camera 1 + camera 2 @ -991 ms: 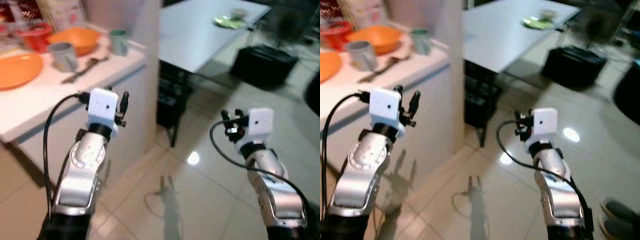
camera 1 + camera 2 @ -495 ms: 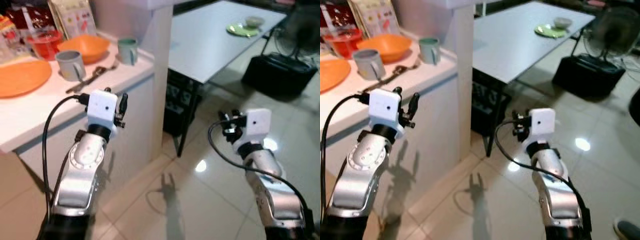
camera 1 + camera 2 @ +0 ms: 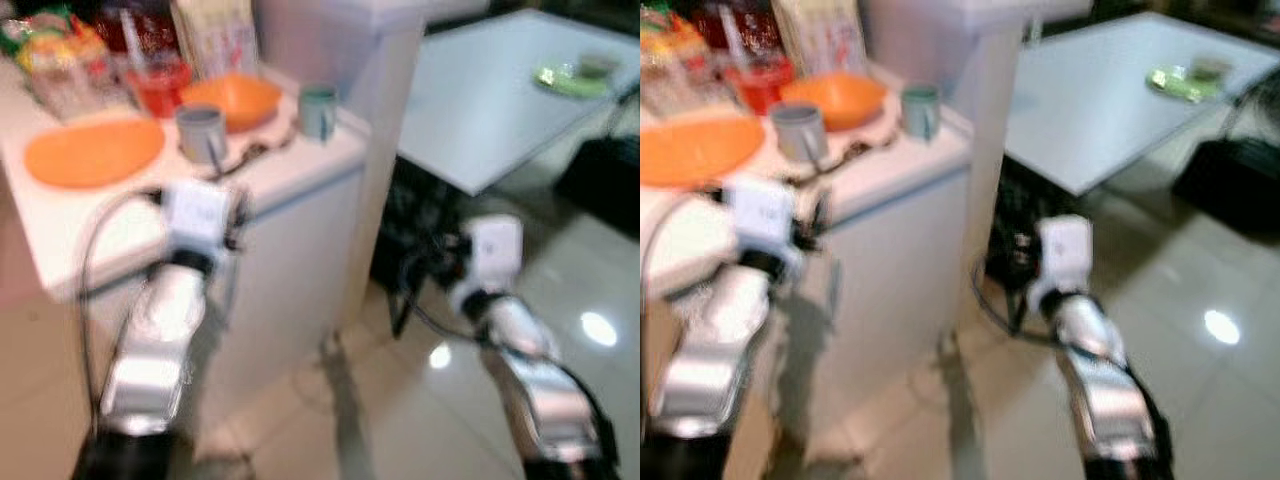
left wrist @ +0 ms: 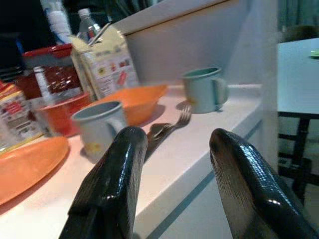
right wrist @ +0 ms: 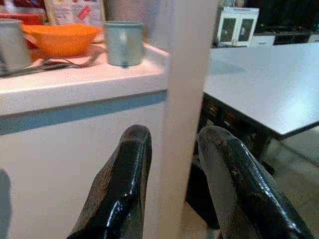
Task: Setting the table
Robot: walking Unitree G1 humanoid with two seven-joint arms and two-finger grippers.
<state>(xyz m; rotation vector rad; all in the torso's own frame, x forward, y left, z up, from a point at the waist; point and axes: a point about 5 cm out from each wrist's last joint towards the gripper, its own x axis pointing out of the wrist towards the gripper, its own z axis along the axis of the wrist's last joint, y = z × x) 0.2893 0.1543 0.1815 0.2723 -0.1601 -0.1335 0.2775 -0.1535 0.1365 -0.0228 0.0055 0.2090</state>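
A white counter carries an orange plate, a grey mug, an orange bowl, a green mug and a fork between the mugs. My left gripper is open and empty, held in front of the counter's edge at about counter height. My right gripper is also open and empty, below and to the right of the counter's corner. Behind on the right stands a white dining table with a green plate at its far end. Both eye views are blurred.
A red bowl, cartons and packets crowd the back of the counter. A white pillar rises at the counter's corner. A dark crate sits under the dining table. Glossy tiled floor lies to the right.
The camera has swung and come nearer the counter, so the counter fills more of the view and the picture is blurred. Both arms keep the same raised pose with open fingers.
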